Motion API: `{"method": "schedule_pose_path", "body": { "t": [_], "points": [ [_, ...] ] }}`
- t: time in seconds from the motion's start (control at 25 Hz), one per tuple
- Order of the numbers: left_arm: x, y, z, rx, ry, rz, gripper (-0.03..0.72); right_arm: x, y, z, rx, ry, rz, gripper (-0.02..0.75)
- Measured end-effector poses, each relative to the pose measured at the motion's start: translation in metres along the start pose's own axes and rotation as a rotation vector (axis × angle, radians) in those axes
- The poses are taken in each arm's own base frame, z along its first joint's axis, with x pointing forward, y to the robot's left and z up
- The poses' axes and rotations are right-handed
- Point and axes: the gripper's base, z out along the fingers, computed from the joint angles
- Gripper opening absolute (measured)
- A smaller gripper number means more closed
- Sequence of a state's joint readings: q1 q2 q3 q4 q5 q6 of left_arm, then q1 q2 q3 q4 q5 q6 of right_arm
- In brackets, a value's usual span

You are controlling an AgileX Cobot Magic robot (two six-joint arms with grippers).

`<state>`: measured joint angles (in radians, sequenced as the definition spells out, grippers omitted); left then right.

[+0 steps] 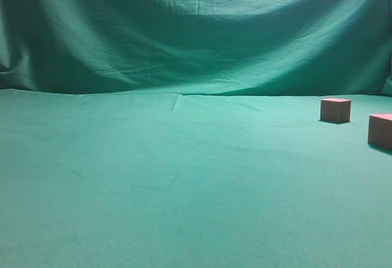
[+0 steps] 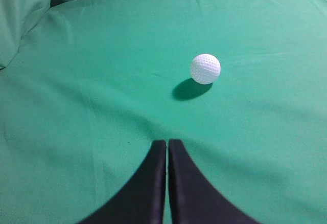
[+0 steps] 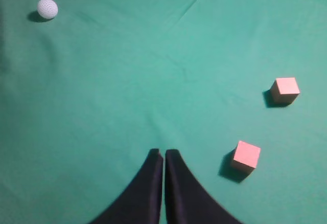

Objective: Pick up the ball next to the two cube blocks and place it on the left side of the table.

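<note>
White ball lies apart from cubes

Exterior view low, near desk height, facing the green backdrop, cube blocks at right edge, left wrist view angled down close above the ball, right wrist view higher, sharing blocks lower right with exterior, ball upper left with left wrist.

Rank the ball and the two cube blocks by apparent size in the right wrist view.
1. Nearer cube block, largest.
2. Farther cube block, slightly smaller, though likely the same real size.
3. Ball, smallest, but it lies farthest from the camera, so its true rank is unsure.
</note>
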<state>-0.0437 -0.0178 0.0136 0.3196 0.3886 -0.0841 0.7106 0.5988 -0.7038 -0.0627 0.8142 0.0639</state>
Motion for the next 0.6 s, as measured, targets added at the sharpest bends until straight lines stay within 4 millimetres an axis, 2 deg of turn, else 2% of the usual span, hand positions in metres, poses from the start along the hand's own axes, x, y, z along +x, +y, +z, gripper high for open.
{"method": "schedule_pose_path", "body": {
  "t": [0.28, 0.44, 0.6],
  "points": [
    [0.0, 0.0, 0.0, 0.0, 0.0, 0.0, 0.0, 0.032, -0.013, -0.019, 0.133, -0.219, 0.035, 0.0],
    [0.0, 0.0, 0.0, 0.0, 0.0, 0.0, 0.0, 0.062, -0.021, -0.012, 0.284, -0.308, 0.102, 0.0],
    [0.0, 0.0, 0.0, 0.0, 0.0, 0.0, 0.0, 0.099, -0.027, 0.005, 0.427, -0.387, 0.152, 0.0]
  ]
}}
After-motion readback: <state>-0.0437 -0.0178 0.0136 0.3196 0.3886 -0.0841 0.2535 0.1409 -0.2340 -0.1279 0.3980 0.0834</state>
